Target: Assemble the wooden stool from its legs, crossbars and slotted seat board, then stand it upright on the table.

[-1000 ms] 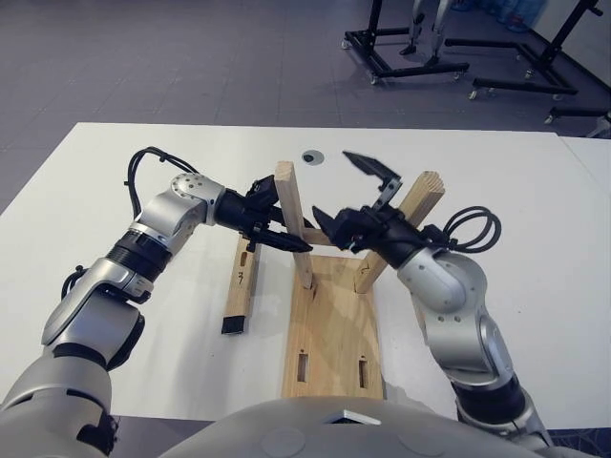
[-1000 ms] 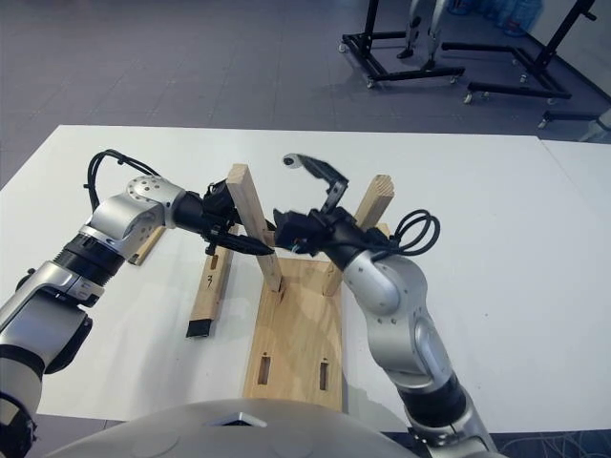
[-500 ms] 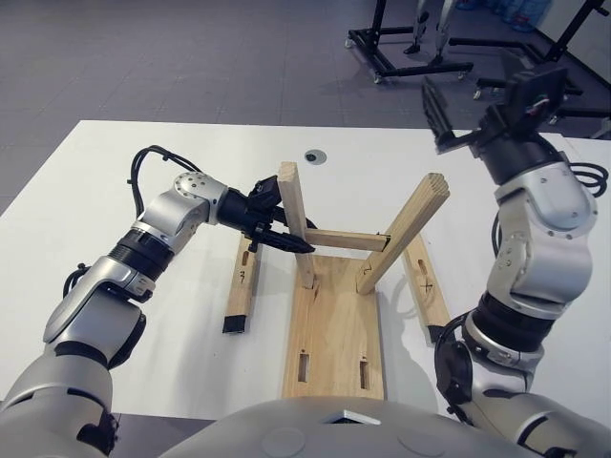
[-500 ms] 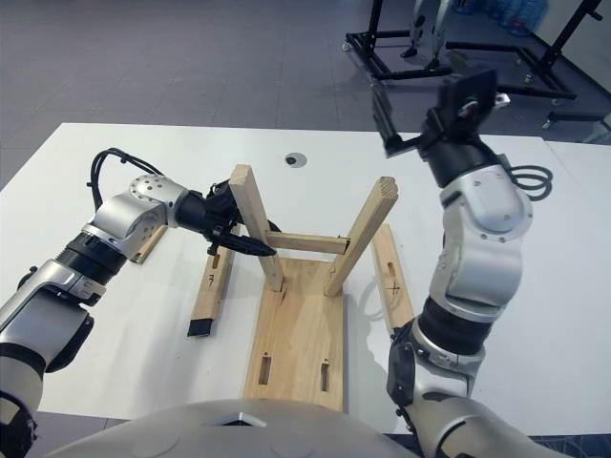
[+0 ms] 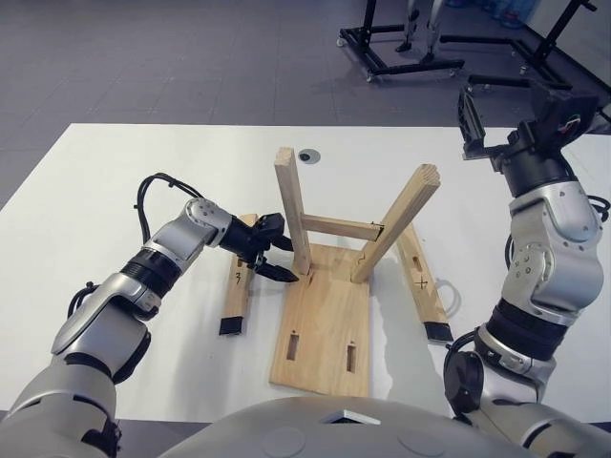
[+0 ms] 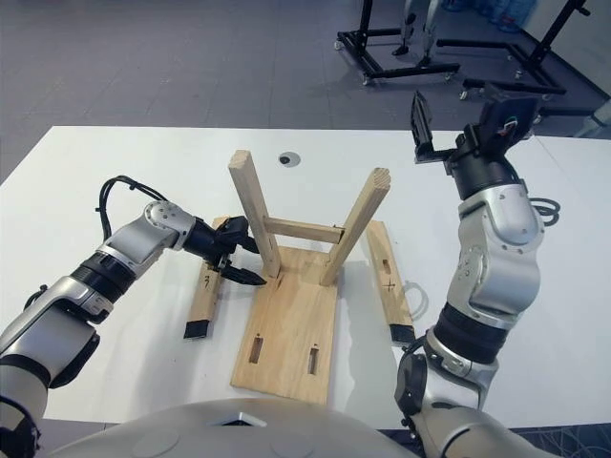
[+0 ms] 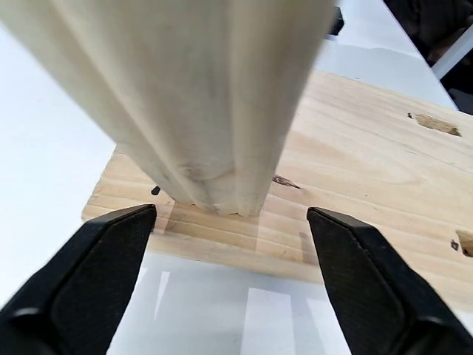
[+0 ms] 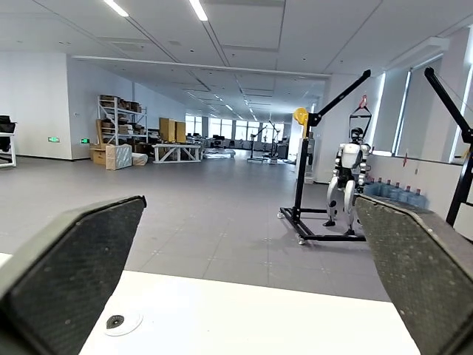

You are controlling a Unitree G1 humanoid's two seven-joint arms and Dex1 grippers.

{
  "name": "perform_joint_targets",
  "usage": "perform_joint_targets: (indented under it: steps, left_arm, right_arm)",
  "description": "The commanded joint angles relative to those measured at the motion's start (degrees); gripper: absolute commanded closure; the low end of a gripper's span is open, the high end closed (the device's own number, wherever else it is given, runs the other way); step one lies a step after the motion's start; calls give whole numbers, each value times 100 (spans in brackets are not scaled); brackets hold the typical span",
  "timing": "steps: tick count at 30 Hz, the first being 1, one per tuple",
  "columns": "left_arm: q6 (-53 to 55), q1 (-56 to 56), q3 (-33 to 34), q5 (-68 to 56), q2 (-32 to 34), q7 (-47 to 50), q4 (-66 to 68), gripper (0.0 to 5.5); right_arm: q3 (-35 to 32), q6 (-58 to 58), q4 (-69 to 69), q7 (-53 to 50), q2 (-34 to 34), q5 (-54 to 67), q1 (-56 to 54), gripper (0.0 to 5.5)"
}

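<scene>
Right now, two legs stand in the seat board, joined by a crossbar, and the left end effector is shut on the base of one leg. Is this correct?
Not quite: the left end effector is open, not shut. The left wrist view shows its fingers apart, one on each side of the leg, not touching it. The rest is correct.

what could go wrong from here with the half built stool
1. The left pincer sits open around the base of the upright leg; a nudge could lever it out of the seat board.
2. The other leg leans outward, joined only by one crossbar, and nothing grips the frame, so it may topple.
3. A loose leg lies right by that pincer and could be swept aside.
</scene>
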Motion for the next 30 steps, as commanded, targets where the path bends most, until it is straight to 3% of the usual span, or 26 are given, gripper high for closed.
perform_joint_targets:
  steps: [1,9,12,19,22,30]
  left_arm:
    - [545,466,265,497,415,307,-60,168]
    - [1355,1374,1936,-335,1083,464,-2235,168]
    - [1534,1841,2885,-710,1175,952,-2891,168]
    - [2105,3007,4693,-1414,946,2302,-4160,168]
    - [2261,2812,4879,-1342,433,3245,-3930,168]
    - [1624,1796,4276,-432,-759,4649,-2983,168]
  right_arm:
    - [56,-29,62,-52,-146,266,175,33]
    - [71,-118,444,-133,-424,625,315,33]
    - [84,-68,484,-63,-564,769,356,33]
    - [-458,885,511,1274,-1039,2807,1123,33]
    - [-473,1133,529,1781,-1309,3299,1539,33]
    - [-48,935,890,2120,-1657,3294,1537,33]
